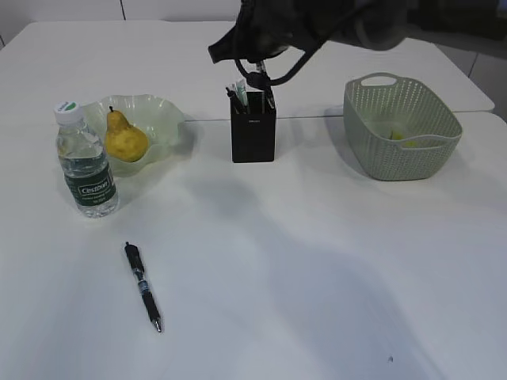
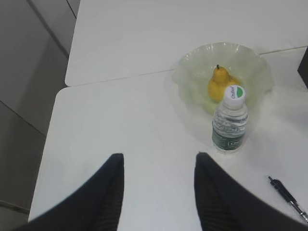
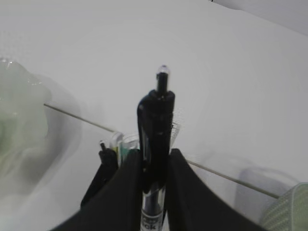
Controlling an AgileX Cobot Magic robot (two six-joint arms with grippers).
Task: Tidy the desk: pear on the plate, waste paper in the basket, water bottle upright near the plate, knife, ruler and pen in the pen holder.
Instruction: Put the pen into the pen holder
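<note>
Two tools: my right tool [image 3: 153, 166] pinches a pen [image 3: 156, 125] upright over the pen holder [image 1: 253, 127], to drop it in.
Left tool [image 2: 159, 185]: half-open, empty, probably waiting above the bench [image 2: 120, 120].

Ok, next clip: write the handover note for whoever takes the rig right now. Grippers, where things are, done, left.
Left gripper: open, empty, hovering over bare table short of the water bottle.
Right gripper: shut on a black pen, held upright over the pen holder.
Done: pear on the plate; bottle upright beside the plate; something yellowish in the basket.
Left: release the held pen into the holder, then collect the second pen lying on the table.
</note>
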